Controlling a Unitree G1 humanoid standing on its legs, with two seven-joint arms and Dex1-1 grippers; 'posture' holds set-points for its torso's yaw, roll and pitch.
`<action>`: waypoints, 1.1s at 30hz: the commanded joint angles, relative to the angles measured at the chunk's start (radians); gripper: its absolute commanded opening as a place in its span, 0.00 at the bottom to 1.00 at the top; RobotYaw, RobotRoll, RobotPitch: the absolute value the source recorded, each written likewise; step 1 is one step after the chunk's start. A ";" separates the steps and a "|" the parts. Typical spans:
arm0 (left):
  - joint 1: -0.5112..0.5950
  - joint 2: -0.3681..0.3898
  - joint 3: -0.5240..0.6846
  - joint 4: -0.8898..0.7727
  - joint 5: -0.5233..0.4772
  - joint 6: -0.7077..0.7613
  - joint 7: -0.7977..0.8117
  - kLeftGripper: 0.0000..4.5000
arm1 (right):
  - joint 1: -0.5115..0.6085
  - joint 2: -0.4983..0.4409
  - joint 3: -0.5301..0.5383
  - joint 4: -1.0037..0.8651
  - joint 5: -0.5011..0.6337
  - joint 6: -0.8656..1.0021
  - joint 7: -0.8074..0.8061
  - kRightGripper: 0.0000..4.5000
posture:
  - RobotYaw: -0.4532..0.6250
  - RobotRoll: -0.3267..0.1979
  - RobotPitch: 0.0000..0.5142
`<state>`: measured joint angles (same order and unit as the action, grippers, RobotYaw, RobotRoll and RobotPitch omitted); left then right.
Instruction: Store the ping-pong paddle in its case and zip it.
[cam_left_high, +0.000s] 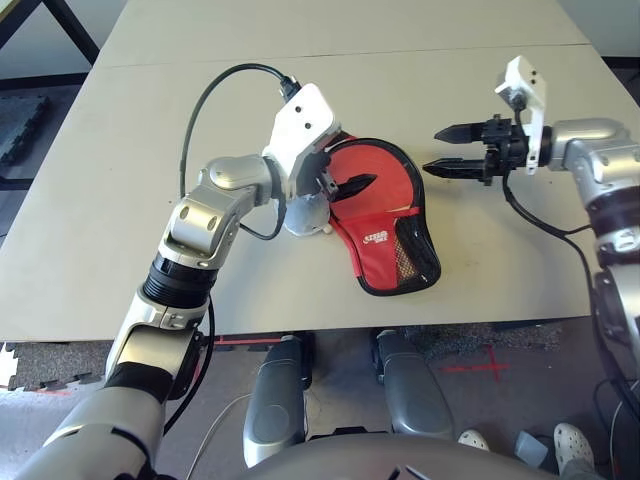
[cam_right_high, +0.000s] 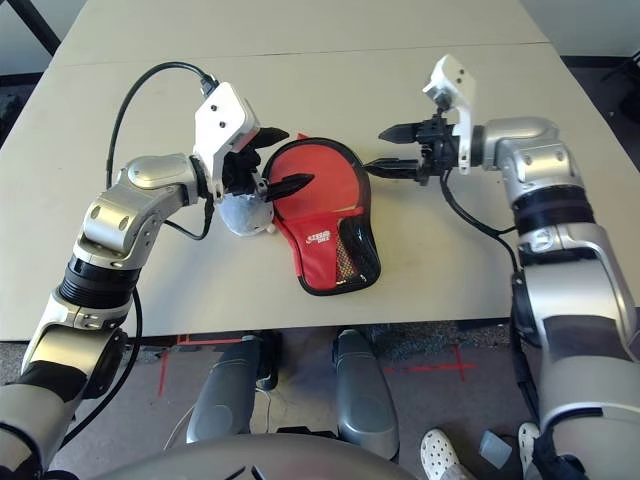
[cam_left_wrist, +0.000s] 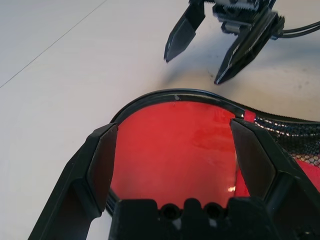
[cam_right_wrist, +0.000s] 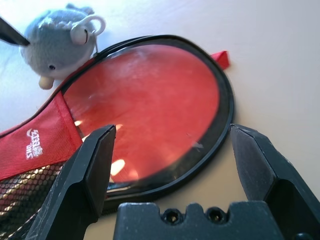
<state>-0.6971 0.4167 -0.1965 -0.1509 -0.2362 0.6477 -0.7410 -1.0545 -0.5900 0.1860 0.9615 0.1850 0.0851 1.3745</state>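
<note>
Your pale beige table (cam_left_high: 120, 200) stands on a speckled floor with red tape marks. The ping-pong paddle (cam_right_wrist: 150, 105) lies inside its case (cam_left_high: 385, 235) mid-table, a grey plush toy (cam_right_wrist: 57, 37) touching it. The left gripper (cam_right_high: 280, 160) and the right gripper (cam_right_high: 390, 150) both hang spread apart, holding nothing.

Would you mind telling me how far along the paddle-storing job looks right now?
Done: the ping-pong paddle lies inside its case on the table, its red face showing through the closed cover's clear window. In hand: nothing; the left gripper hovers open over the case's left edge and the right gripper is open beside its right edge. Left: zipping the case shut.
</note>
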 joint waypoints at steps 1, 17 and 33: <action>0.012 0.019 0.011 -0.028 -0.004 0.021 0.003 1.00 | -0.022 0.034 0.008 0.086 -0.059 -0.069 0.012 1.00 | 0.44 0.62 0.41; 0.088 0.267 0.133 -0.059 -0.077 0.143 -0.086 1.00 | 0.004 0.120 -0.008 0.196 -0.188 -0.169 -0.020 1.00 | 0.46 0.62 0.43; 0.246 0.362 0.175 -0.061 -0.152 0.196 -0.137 1.00 | 0.009 0.127 -0.014 0.195 -0.216 -0.189 -0.031 1.00 | 0.46 0.62 0.43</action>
<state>-0.4646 0.7875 -0.0059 -0.1920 -0.3770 0.8319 -0.8813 -1.0709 -0.4692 0.1720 1.1399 -0.0125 -0.1082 1.3428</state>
